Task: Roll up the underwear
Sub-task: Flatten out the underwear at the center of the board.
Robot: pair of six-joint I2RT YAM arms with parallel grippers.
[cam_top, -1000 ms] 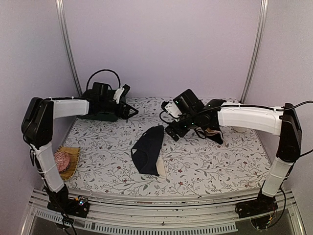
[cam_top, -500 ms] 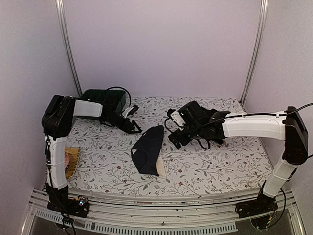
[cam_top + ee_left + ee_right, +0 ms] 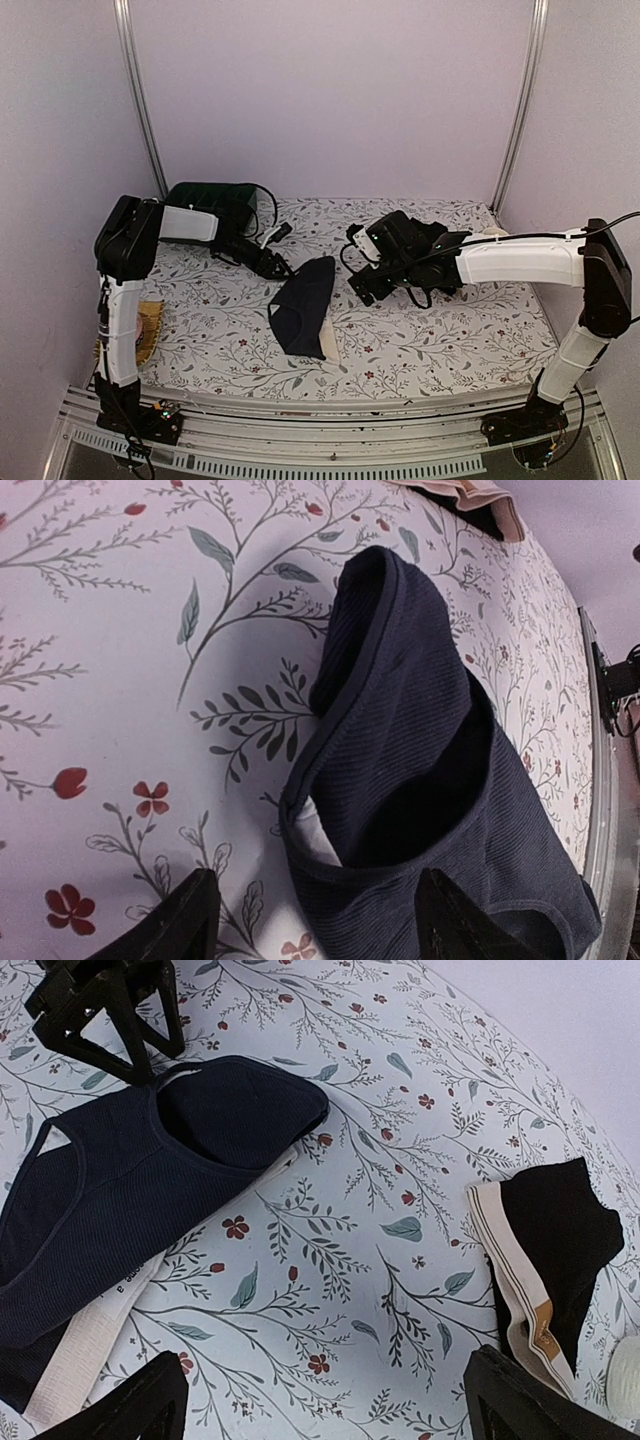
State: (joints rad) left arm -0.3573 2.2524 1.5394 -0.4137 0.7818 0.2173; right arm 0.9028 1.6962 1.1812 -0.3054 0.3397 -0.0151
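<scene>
Near rim of the flowered bench (image 3: 440, 340): both arm bases, nothing else to note. Mid-bench, the dark underwear (image 3: 300, 305) lies flat and unrolled, lengthwise away from me, with a pale strip (image 3: 327, 347) showing from under its near end. At its far end, the left pincer (image 3: 281, 266) sits low beside the far left corner, fingers apart with only cloth edge and bench between them, gripping nothing. The right pincer (image 3: 361, 286) hangs just off the far right side, spread wide and empty. Behind it, a black pair with a cream band (image 3: 550, 1250) lies crumpled, well apart from the first. Farthest back, left corner, a green tray (image 3: 205, 195). Reads as the approach before the first grasp; rolling not begun. Next move likely calls for both pincers to pinch the far hem, one at each corner, and turn it over toward the near end, keeping the cloth even.
</scene>
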